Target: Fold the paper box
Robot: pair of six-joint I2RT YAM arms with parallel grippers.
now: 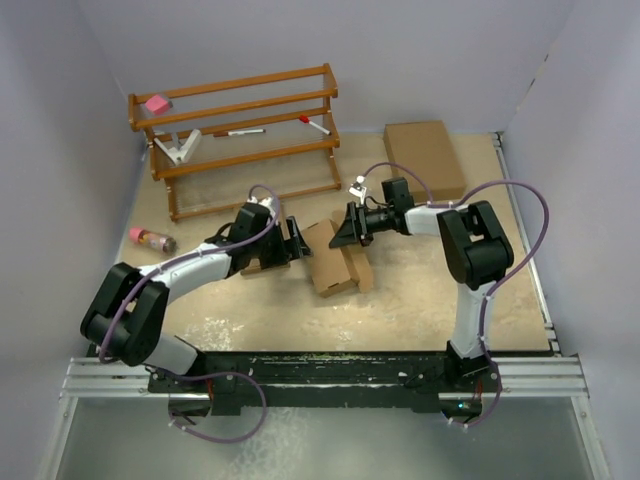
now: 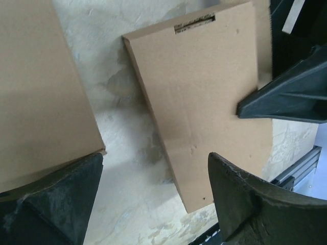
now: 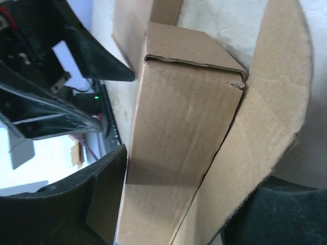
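The box (image 1: 327,262) lies mid-worktop (image 1: 420,300). It looks light: thin card, stiff along its creases, easily crushed. Best held across its long sides, clear of the loose flap (image 3: 276,102). The right tool (image 1: 348,228), at its 1 o'clock, straddles it, and I cannot tell if it grips. The left tool (image 1: 296,243), at 9 o'clock, gapes empty.
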